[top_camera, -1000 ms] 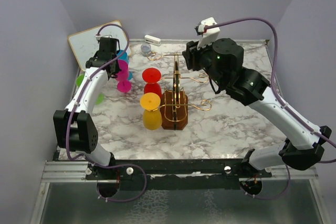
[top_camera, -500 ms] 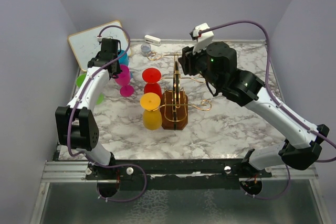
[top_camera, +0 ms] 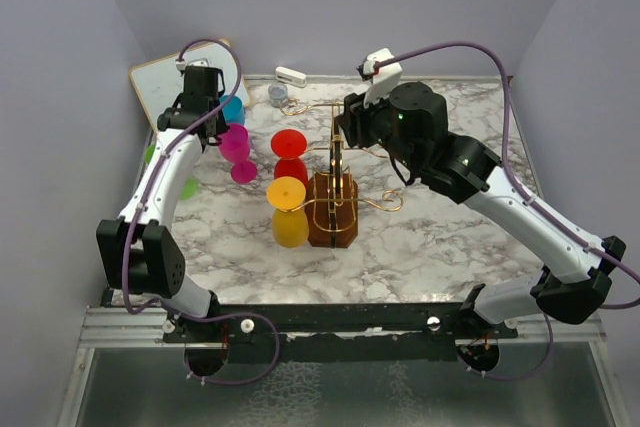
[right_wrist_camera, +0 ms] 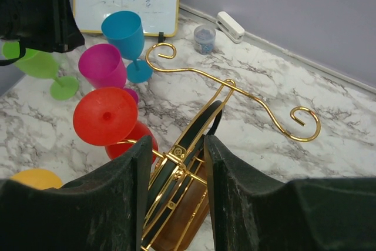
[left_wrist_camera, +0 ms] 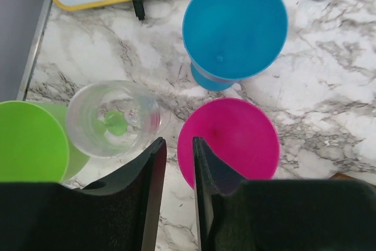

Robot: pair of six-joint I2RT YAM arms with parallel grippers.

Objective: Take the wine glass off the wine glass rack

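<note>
Your left fingers (left_wrist_camera: 151, 198) are slightly apart and empty, above the magenta wine glass (left_wrist_camera: 228, 139) near the tabletop's (top_camera: 430, 237) far left corner. Your right fingers (right_wrist_camera: 126, 198) are apart over the mid-tabletop wine glass rack (top_camera: 332, 209), where the red wine glass (top_camera: 290, 144) and the yellow wine glass (top_camera: 287, 194) hang.

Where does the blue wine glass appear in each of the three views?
Top external: blue wine glass upper left, partly behind the left arm.
Left wrist: blue wine glass top, right of centre.
Right wrist: blue wine glass upper left.
Shared landmark: yellow-framed whiteboard beside it.
</note>
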